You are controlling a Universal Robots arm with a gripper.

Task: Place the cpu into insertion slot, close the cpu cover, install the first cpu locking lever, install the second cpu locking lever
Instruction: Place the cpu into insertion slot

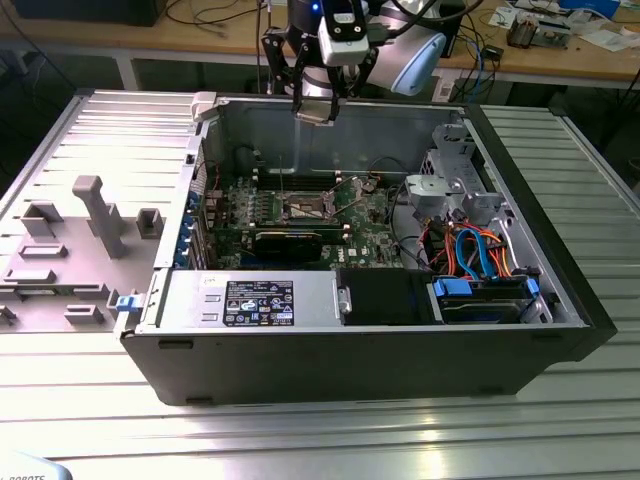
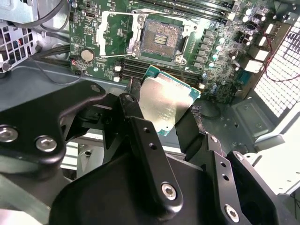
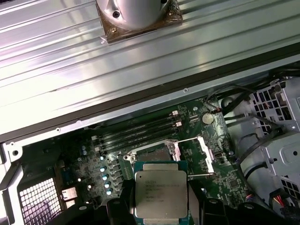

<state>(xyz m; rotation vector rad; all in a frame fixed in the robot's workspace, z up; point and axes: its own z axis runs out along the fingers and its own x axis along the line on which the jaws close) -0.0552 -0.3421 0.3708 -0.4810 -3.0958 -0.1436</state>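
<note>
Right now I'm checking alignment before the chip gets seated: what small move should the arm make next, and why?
Probably ease the chip down toward the insertion slot, trimming sideways as needed. The fingers grip the cpu by its edges, well above the socket. The socket lies bare, and the cpu cover is flipped open beside it, so nothing visible blocks the descent.

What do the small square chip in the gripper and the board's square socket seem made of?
The small square chip: dull silver metal lid, softly reflective, on a green laminate-looking rim. The square socket: shiny silver metal frame around a dark matte centre, probably plastic.
</note>
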